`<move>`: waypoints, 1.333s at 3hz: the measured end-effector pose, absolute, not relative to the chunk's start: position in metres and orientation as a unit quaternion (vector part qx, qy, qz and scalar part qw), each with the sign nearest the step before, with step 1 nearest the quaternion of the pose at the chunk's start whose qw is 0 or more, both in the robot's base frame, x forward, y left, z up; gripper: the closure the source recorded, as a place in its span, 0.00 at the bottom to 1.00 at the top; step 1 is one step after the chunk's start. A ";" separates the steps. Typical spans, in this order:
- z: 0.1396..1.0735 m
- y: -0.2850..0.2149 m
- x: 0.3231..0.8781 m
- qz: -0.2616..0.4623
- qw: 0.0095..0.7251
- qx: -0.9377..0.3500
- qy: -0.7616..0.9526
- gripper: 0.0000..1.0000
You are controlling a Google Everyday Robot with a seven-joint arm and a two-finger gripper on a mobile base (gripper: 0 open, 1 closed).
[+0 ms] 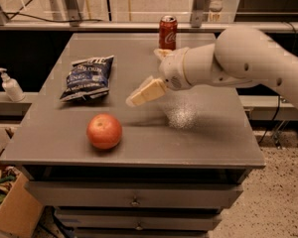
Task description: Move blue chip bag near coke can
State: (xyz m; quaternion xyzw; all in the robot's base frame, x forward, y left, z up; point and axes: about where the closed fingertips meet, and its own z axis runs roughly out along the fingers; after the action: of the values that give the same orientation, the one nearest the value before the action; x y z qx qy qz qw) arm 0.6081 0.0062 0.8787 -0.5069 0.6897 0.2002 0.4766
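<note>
The blue chip bag point(87, 78) lies flat on the left part of the grey table top point(198, 138). The red coke can point(168, 32) stands upright near the table's far edge, right of the middle. My gripper point(135, 100) hangs above the middle of the table, pointing left and slightly down, to the right of the bag and apart from it. It holds nothing. My white arm point(238, 58) reaches in from the right.
A red apple point(104, 131) sits near the table's front left. A white pump bottle point(11, 86) stands on a lower ledge to the left. Drawers point(134, 200) are under the table top. A cardboard box point(15, 214) is on the floor at lower left.
</note>
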 end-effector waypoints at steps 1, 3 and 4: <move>0.869 0.034 0.628 0.220 0.493 -0.499 0.678 0.00; 0.857 0.090 0.631 0.266 0.503 -0.500 0.652 0.00; 0.860 0.110 0.619 0.285 0.510 -0.503 0.637 0.00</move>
State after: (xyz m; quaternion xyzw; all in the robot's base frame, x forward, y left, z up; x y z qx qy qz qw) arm 0.6194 0.1103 0.8599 -0.5027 0.6369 0.2853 0.5101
